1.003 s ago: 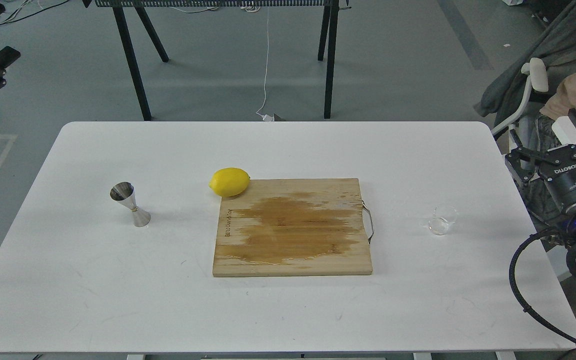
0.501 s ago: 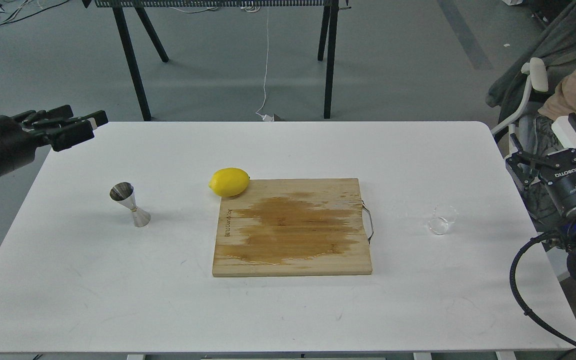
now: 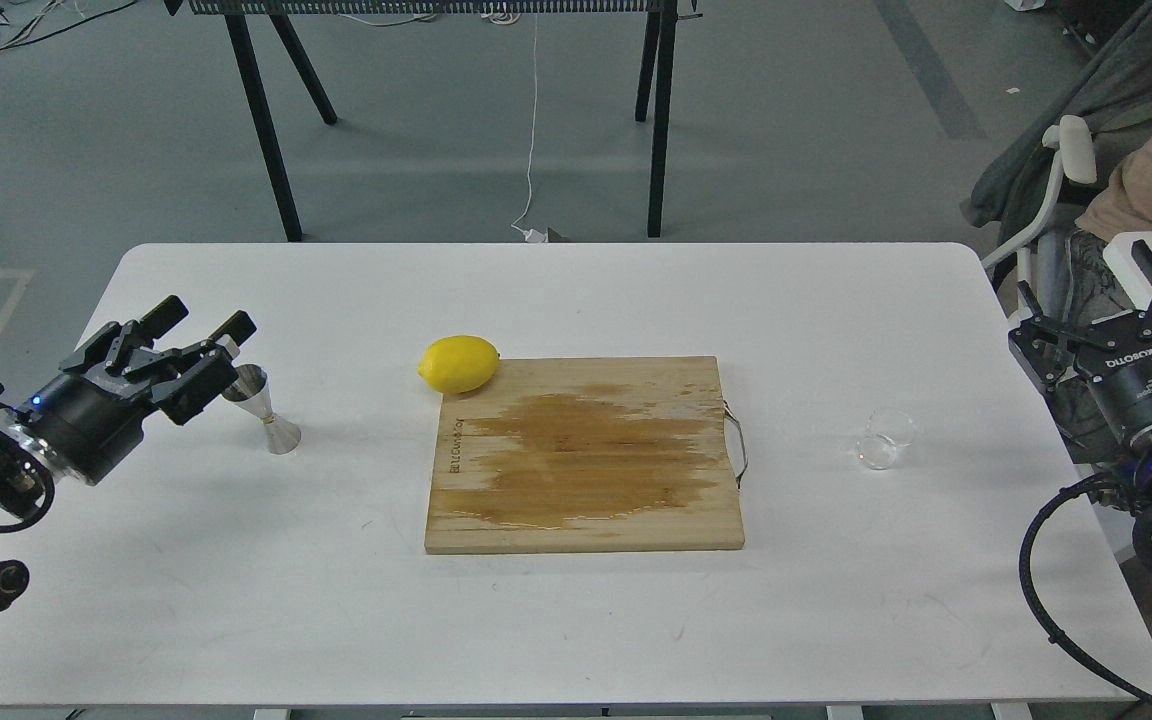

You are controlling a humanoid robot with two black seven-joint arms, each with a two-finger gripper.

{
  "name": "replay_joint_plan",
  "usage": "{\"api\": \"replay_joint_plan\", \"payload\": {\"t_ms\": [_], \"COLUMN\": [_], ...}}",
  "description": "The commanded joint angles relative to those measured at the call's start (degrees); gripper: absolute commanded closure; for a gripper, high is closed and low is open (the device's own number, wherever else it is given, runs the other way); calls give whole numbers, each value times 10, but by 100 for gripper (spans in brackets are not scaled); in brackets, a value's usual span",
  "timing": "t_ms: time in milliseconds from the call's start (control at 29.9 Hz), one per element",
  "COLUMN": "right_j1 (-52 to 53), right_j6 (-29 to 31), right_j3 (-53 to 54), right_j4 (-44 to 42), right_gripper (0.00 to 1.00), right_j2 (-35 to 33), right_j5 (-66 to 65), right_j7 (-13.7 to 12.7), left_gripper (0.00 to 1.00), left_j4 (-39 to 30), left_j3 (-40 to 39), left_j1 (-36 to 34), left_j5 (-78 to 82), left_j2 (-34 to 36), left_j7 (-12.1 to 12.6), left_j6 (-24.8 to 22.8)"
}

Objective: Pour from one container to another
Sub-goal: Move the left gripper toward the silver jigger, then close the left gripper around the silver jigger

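The steel hourglass jigger [image 3: 264, 412] stands upright on the left part of the white table [image 3: 576, 620]. My left gripper [image 3: 206, 322] is open just to the left of it and slightly above, and one fingertip overlaps the jigger's rim in this view. The small clear glass cup [image 3: 884, 440] sits on the right part of the table, by itself; I cannot make out what is in it. My right gripper [image 3: 1083, 277] hangs open beyond the table's right edge, some way to the right of the cup, with nothing between its fingers.
A wooden cutting board [image 3: 586, 455] with a wet brown stain and a metal handle lies in the middle. A yellow lemon [image 3: 459, 363] rests at the board's far left corner. A chair with clothing [image 3: 1066, 170] stands off the right edge.
My left arm swung down from the far left and moved in onto the table beside the jigger. The right gripper shifted only slightly. Cup, jigger, lemon and board stayed put.
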Motion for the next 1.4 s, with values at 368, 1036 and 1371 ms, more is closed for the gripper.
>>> {"api": "replay_joint_plan", "payload": {"t_ms": [368, 1036, 1371], "right_j1": [-5, -5, -7], "right_j6": [0, 0, 0], "right_j3": [1, 3, 4], "right_j4": [1, 2, 3], "right_gripper": [1, 1, 1], "right_j2": [0, -3, -6], "right_j5": [0, 0, 1], "right_j7": [0, 0, 0], "left_gripper": [1, 1, 1], "left_j4": [68, 175, 241], "left_j3": [5, 14, 29], "left_j1": [27, 32, -1], "left_j5": [4, 5, 29], "left_j2": [-43, -127, -181], "left_j7": [0, 0, 0], "left_j6": [20, 23, 22]}}
